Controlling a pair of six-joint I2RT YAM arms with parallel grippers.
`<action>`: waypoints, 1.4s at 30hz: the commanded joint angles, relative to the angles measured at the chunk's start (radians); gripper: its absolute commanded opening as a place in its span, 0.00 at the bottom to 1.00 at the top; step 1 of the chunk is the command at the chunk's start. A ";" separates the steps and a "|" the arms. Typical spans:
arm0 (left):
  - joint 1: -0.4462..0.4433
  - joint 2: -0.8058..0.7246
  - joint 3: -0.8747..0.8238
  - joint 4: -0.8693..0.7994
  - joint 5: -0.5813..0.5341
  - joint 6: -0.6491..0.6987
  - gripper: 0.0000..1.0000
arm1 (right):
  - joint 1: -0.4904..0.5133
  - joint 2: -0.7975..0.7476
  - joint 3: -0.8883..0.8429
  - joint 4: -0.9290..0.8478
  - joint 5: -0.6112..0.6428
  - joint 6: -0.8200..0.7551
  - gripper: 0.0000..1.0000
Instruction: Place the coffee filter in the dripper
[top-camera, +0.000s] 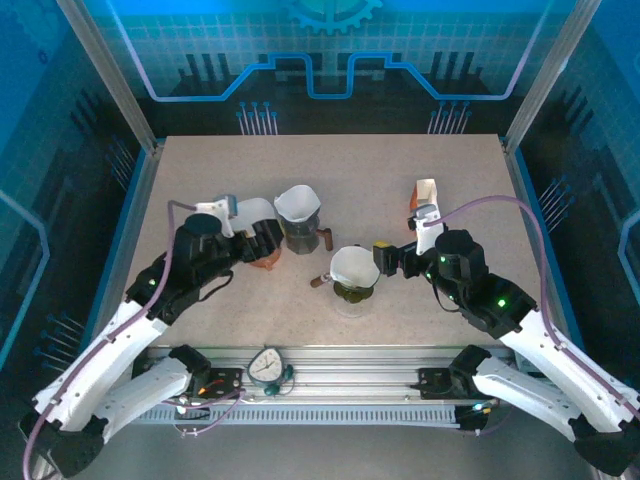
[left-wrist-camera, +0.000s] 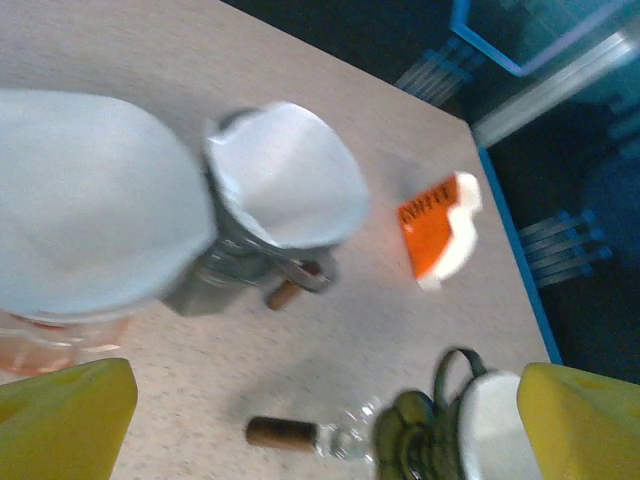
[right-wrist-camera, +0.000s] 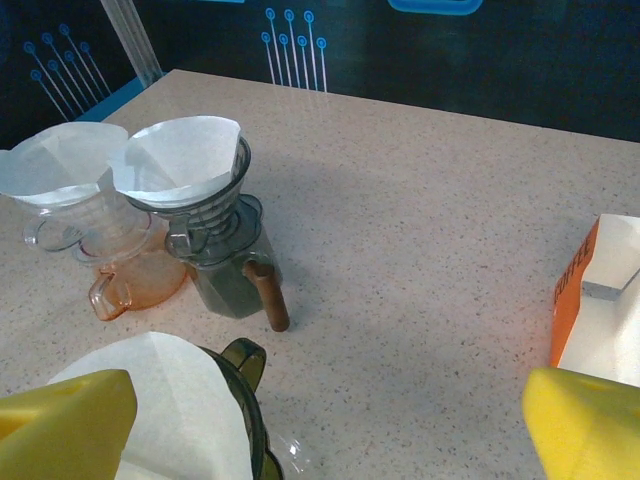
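A white paper cone filter (top-camera: 352, 266) sits in the green glass dripper (top-camera: 350, 293) at the speckled table's (top-camera: 420, 160) six o'clock; left gripper (top-camera: 266, 241) and right gripper (top-camera: 387, 257) both gape wide.

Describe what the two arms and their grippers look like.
The left arm and right arm are white shells with black joints and small green lights. A lilac cable loops along each. The left gripper and right gripper have yellow fingers.
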 joint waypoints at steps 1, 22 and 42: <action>0.139 -0.031 -0.016 -0.011 0.009 0.003 0.99 | -0.012 -0.015 -0.009 0.049 0.020 0.020 1.00; 0.641 0.520 -0.354 0.758 0.316 -0.440 0.63 | -0.014 -0.056 -0.030 0.060 -0.030 0.035 1.00; 0.553 0.892 -0.371 1.104 0.430 -0.515 0.39 | -0.019 -0.049 -0.017 0.041 -0.016 0.019 1.00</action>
